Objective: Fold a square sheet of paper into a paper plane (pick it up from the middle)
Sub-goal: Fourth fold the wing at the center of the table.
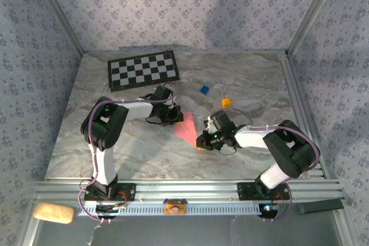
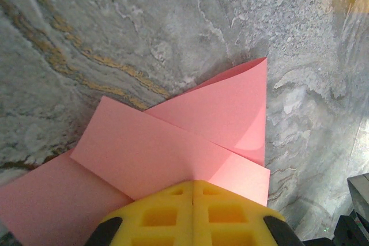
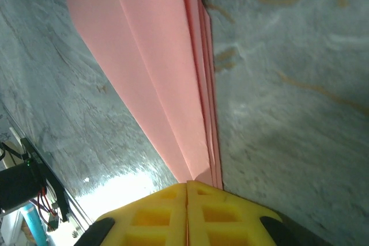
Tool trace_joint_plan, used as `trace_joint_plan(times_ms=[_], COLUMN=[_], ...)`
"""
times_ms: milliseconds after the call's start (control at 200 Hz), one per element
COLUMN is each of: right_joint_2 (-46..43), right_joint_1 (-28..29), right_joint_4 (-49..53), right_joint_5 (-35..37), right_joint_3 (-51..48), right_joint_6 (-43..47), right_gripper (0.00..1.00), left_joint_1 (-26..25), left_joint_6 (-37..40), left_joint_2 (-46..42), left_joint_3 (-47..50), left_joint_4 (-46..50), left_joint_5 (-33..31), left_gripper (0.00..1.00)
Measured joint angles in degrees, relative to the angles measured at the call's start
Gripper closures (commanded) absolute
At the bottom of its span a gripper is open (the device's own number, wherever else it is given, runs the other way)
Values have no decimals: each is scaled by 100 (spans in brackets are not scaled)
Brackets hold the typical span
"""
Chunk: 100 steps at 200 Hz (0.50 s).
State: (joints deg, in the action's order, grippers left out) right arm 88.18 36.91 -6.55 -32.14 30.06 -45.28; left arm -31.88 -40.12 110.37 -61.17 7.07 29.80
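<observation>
The salmon-pink paper plane [image 1: 187, 131] lies folded on the marble table between my two grippers, narrowing toward the right one. My left gripper [image 1: 174, 117] is at its wide end. In the left wrist view the yellow jaws [image 2: 193, 184] are shut, and the plane's folded flaps [image 2: 173, 136] spread out from their seam. My right gripper [image 1: 202, 140] is at the narrow end. In the right wrist view its jaws [image 3: 187, 185] are shut where the paper's stacked layers [image 3: 155, 56] run into them.
A black-and-white checkerboard [image 1: 143, 69] lies at the back left. A small blue block [image 1: 204, 89] and a yellow-orange cube [image 1: 226, 102] sit behind the right arm. Aluminium rails border the table at the front [image 1: 184, 189] and right [image 1: 297, 102].
</observation>
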Motion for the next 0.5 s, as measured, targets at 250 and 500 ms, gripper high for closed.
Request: trace_joint_plan(times_ms=[250, 500], right_joint_2=[-339, -1403], right_joint_1=[0, -83], right_joint_4=[234, 883], right_joint_5=[-2, 256], right_joint_3=[-247, -334], right_joint_6=[57, -72], right_gripper=[94, 93], left_joint_1=[0, 7], left_joint_6=[0, -70], left_joint_2=[0, -7], left_joint_3=[0, 44], left_joint_4=[0, -96], left_joint_5=[0, 2], left_gripper=[100, 100])
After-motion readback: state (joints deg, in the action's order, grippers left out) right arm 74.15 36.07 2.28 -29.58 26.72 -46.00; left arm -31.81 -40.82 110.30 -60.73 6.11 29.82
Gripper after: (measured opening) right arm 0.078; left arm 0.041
